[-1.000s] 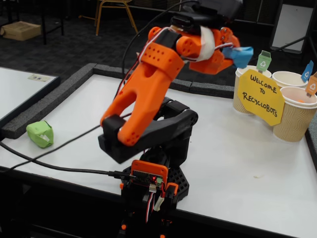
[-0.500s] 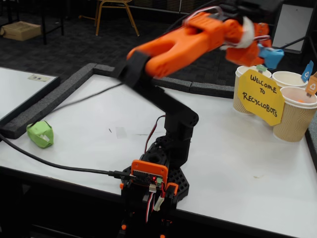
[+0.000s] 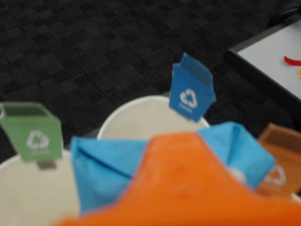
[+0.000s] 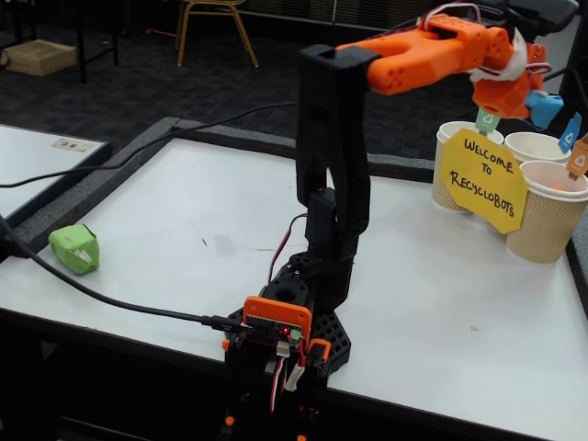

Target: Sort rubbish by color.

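Beige ribbed paper cups cluster at the far right of the white bench (image 4: 441, 303) in the fixed view: one under a green flag (image 4: 489, 120), one under a blue flag (image 4: 571, 131), and a nearer one (image 4: 548, 213) with an orange flag (image 4: 579, 154), with a yellow hand-lettered sign (image 4: 484, 178) leaning across their fronts. Grey foam strips edge the bench, a black cable trails across its left side, and dark carpet with a yellow-legged chair lies beyond. Standing tall on its black base, the orange and black arm reaches out over the cups, its end effector (image 4: 536, 99) pinching the light blue wad (image 4: 545, 107) above them. In the wrist view an orange finger (image 3: 188, 188) fills the lower frame, blurred, with the crumpled, creased light blue wad (image 3: 108, 165) pressed against it and spreading out on both sides; behind it sit the open white mouth of the cup (image 3: 141, 120) carrying the blue flag (image 3: 190, 89), the green flag (image 3: 33, 134) at left and the orange flag (image 3: 280, 157) at right, each printed with a recycling mark. Well apart from all this, the green wad (image 4: 74, 248), glossy with tape, lies alone near the bench's left edge. Orange material shows inside the nearest cup, too small to identify.
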You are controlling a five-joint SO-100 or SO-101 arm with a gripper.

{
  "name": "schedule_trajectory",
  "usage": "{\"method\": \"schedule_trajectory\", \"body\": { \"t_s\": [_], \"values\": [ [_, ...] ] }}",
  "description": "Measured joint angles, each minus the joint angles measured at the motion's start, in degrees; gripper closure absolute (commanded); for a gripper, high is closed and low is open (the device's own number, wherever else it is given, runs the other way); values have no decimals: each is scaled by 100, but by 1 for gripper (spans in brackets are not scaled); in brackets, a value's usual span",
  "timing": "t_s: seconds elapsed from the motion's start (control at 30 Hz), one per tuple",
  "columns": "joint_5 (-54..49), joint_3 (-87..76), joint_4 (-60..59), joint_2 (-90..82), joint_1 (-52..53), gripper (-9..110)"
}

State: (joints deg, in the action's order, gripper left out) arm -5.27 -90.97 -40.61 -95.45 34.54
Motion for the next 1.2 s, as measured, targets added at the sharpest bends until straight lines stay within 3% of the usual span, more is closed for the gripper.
{"method": "schedule_trajectory", "body": {
  "t_s": [0.27, 1.2],
  "values": [
    [-18, 976, 0, 940, 0, 97],
    [-26, 1020, 0, 1002, -44, 84]
  ]
}}
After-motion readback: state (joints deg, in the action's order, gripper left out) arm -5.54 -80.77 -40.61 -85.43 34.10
